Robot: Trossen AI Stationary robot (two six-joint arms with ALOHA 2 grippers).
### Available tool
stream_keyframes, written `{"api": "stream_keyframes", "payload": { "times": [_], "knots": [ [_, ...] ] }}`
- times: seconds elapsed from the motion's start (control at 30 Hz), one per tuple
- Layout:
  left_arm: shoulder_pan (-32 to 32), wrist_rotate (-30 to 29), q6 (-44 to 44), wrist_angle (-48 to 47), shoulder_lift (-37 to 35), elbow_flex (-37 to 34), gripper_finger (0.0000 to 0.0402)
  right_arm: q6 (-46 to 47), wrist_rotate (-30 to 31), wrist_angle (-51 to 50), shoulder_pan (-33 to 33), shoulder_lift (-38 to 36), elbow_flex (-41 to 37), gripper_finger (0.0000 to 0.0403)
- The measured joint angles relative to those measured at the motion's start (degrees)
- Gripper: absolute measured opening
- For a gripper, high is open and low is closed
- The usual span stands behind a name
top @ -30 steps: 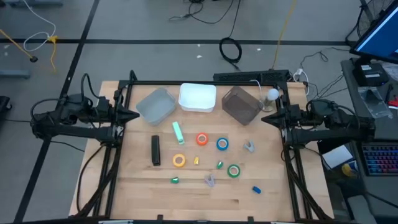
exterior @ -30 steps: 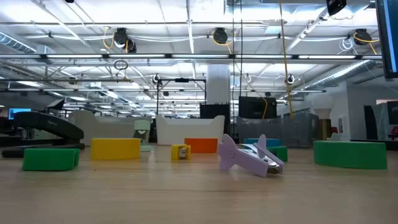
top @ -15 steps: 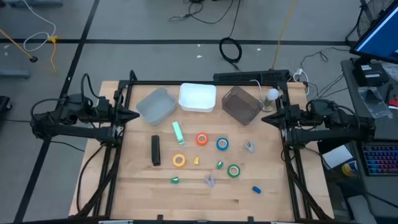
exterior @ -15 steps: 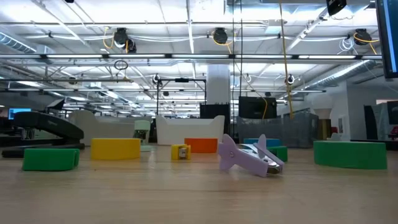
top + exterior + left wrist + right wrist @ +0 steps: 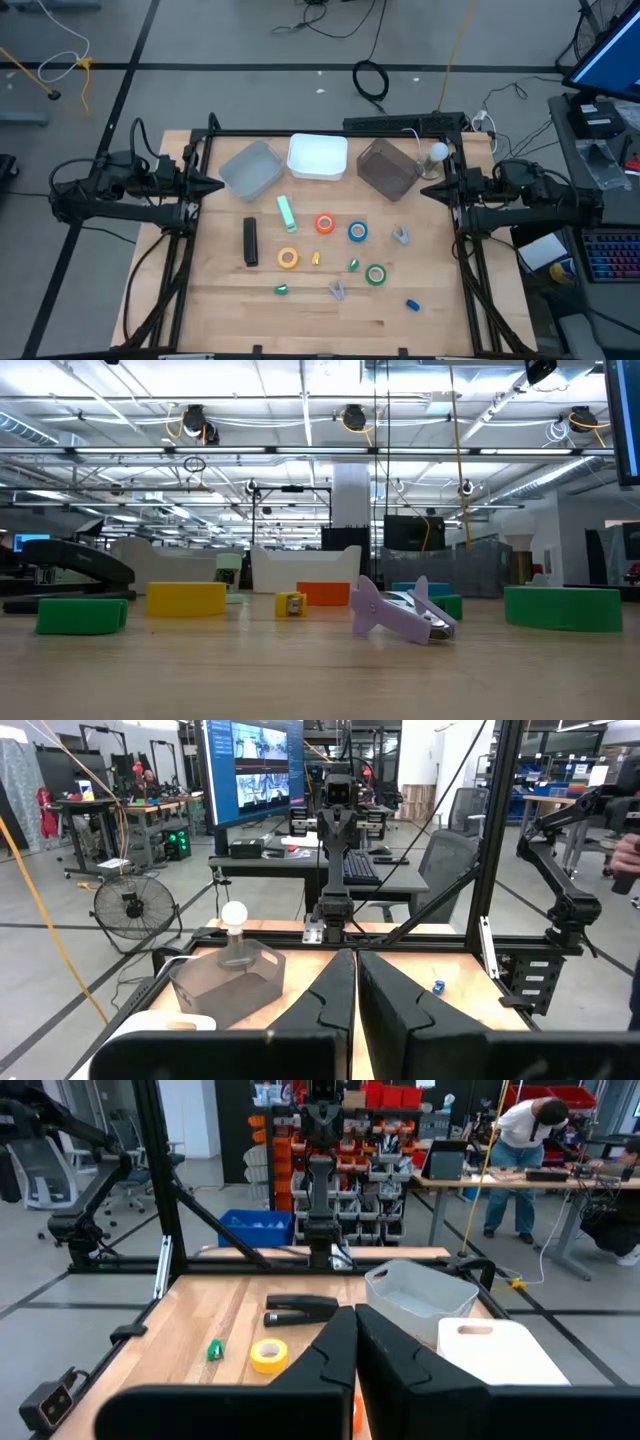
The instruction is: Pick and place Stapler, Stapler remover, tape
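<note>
Black arms sit parked at both table edges, and comparing with the pictures from a second ago, nothing has shifted: no object, no arm. My reading is that the task has not begun and every piece still waits to be picked.

Going left to right in the high view: the left gripper [image 5: 215,185] rests at the left edge, its fingers pressed together, holding nothing. Near it lies the black stapler [image 5: 250,241], lengthwise on the wood, with a mint-green stapler [image 5: 287,210] just beyond. Behind them stand three bins in a row: a grey bin [image 5: 251,169], a white bin [image 5: 318,157] and a dark bin [image 5: 388,168]. The tape rolls sit mid-table, apart from one another: the yellow tape [image 5: 288,257], the red-orange tape [image 5: 325,224], the blue tape [image 5: 357,232] and the green tape [image 5: 375,274]. A lilac staple remover [image 5: 339,290] lies toward the front, another staple remover [image 5: 401,236] toward the right. The right gripper [image 5: 427,190] idles at the right edge, fingers likewise closed on nothing.
</note>
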Motion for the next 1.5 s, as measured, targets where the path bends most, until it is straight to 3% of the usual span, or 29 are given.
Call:
{"api": "stream_keyframes", "payload": {
  "times": [0.43, 0.63, 0.97, 1.23, 1.5],
  "knots": [
    [0.0, -0.37, 1.34, 0.0, -0.01, 0.0, 0.0021, -2.47, 0.3, 0.27, -0.02, 1.12, -4.76, 0.0],
    [0.0, -1.88, 1.27, 0.0, 0.0, 0.0, 0.0021, -0.62, 7.46, 1.65, -0.04, 1.09, -7.6, 0.0],
    [0.0, 0.75, 1.49, -2.99, 0.27, -0.5, 0.0021, 0.45, 10.78, 1.8, -0.04, 0.91, -8.02, 0.0],
    [0.0, 1.56, -4.18, -5.25, 0.31, -6.45, 0.0021, 1.75, 10.75, 1.35, -0.04, 0.94, -8.03, 0.0],
    [0.0, 1.55, -15.03, 1.33, 0.82, -12.88, 0.0021, 2.84, 10.75, 0.95, -0.04, 0.93, -8.04, 0.0]
  ]
}}
